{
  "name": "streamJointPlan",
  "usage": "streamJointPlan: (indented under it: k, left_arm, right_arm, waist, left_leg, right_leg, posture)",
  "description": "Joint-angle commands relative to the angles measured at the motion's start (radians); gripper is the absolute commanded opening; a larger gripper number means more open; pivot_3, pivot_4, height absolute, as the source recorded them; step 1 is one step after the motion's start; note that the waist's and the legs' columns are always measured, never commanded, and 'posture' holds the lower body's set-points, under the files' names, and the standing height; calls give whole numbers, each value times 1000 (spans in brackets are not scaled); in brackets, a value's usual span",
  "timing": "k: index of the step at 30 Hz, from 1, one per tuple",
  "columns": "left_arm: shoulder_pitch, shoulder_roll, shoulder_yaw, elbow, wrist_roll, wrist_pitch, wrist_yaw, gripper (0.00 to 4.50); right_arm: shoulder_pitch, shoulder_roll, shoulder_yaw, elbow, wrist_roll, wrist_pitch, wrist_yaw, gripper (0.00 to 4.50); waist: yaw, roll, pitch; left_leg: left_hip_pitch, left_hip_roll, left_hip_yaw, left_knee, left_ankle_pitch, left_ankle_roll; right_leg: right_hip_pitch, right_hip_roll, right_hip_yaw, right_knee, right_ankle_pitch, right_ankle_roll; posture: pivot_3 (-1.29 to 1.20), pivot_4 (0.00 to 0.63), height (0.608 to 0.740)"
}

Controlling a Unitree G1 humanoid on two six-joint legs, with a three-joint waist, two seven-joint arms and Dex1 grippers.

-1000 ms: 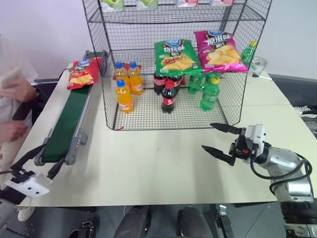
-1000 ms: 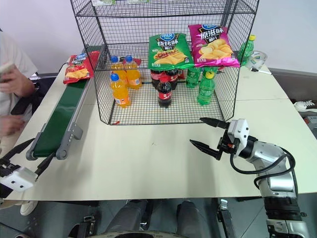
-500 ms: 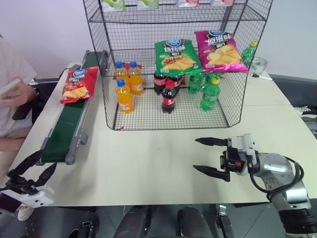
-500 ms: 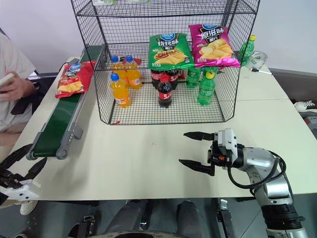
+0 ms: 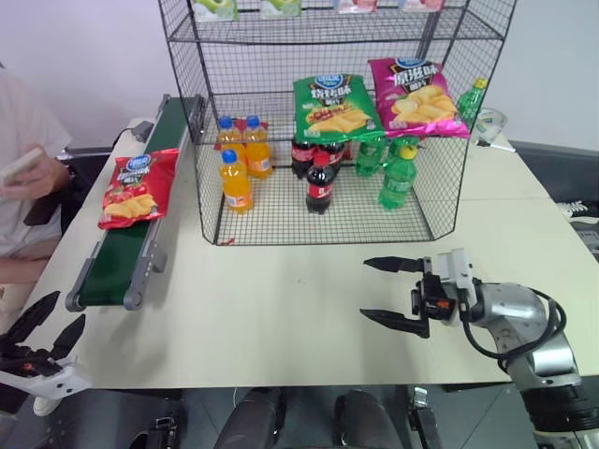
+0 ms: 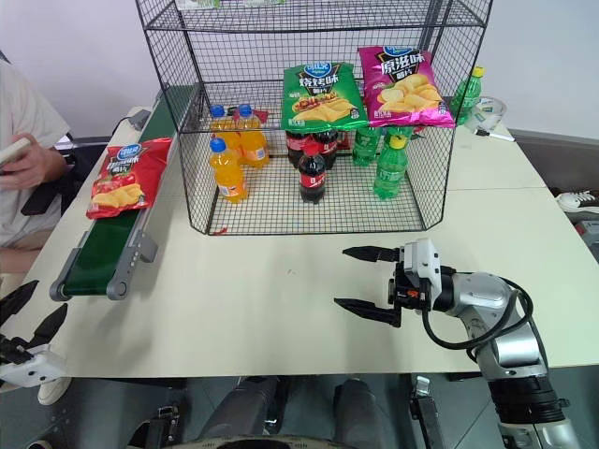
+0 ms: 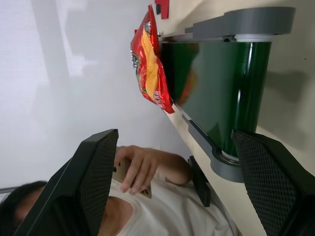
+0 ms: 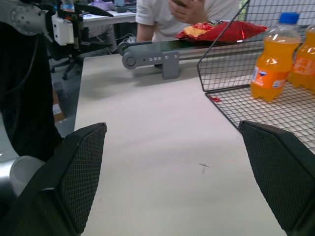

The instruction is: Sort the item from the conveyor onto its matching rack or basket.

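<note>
red crisp bag is riding down the conveyor toward the waiting left gripper

the tall black wire rack [image 5: 440, 201] is standing on the table [image 5: 281, 309], with the green crisp bag [image 5: 333, 106] and pink crisp bag [image 5: 417, 96] already leaning inside it above the bottles. the conveyor [image 5: 117, 267] is carrying the red crisp bag [image 5: 131, 187] from its far end to about the middle of the belt, where it is overhanging the outer rail. the right gripper [image 5: 386, 295] is drifting inward over bare table, its 2 fingers spread and empty. the left gripper [image 5: 42, 323] is pulling back just off the belt's near end, fingers spread, empty. the pick looks close, likely the left arm's job.
</note>
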Motion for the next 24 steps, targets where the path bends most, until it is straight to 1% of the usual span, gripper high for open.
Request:
streamJointPlan:
  k: [1,11,16,24]
  left_arm:
    - [1,15,-13,-25,-29,28,17,3846]
    - [-22,26,-53,-45,-52,73,5,3846]
    - [-70,16,-116,-27,-58,100,-7,3846]
    - [-86,19,-153,-34,-69,149,-3,3846]
  right_arm:
    - [-11,1,-1,-25,6,-5,-2,4500]
    - [-11,-2,-1,-18,-2,-8,-9,4500]
    - [-17,-1,-2,-11,-10,-14,-11,4500]
    - [-7,-6,-10,-11,-17,-21,-15,4500]
  waist:
    - [0,0,0]
    - [0,0,0]
    - [0,0,0]
    - [0,-1,0]
  left_leg:
    - [0,0,0,0,0,0]
    - [0,0,0,0,0,0]
    - [0,0,0,0,0,0]
    - [0,0,0,0,0,0]
  right_leg:
    - [0,0,0,0,0,0]
    - [0,0,0,0,0,0]
    - [0,0,0,0,0,0]
    - [0,0,0,0,0,0]
  posture:
    - [0,150,740]
    - [0,150,740]
    - [0,150,740]
    - [0,150,740]
